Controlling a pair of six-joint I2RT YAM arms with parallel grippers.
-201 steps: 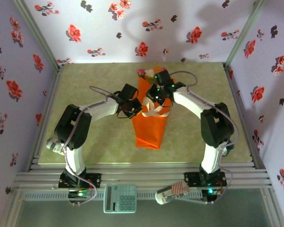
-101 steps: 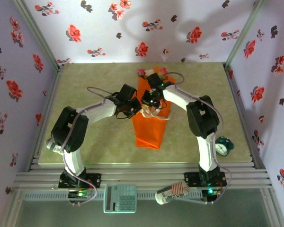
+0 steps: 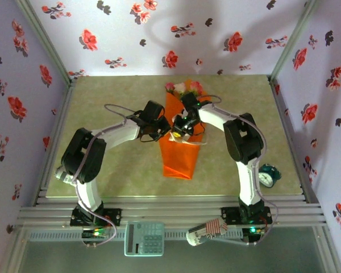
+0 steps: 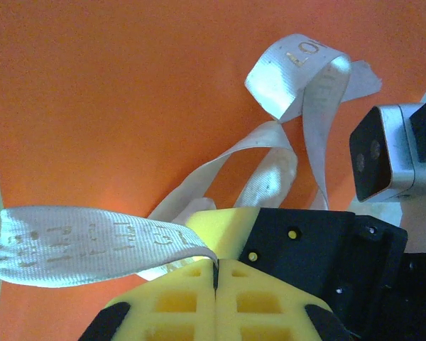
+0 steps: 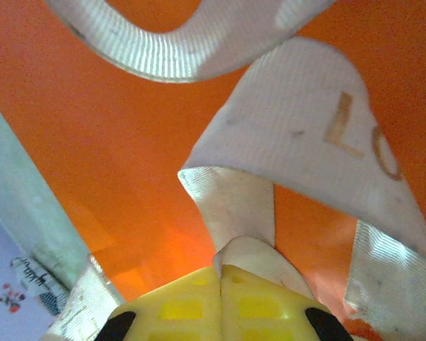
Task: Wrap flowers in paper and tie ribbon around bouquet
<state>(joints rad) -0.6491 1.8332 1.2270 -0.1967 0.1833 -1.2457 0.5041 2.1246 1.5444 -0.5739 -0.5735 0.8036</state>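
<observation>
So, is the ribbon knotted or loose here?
Loose: the ribbon lies in open loops on the bouquet, left pincer and right pincer each shut on it; no knot.

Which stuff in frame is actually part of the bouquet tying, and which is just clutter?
Job:
- bouquet in orange paper
- roses at its far end
- ribbon
- left gripper and right gripper, each pinching the ribbon

Lying about:
- calculator in front of the arm bases
- small clock beside the right arm
- red-striped object near the right base
</observation>
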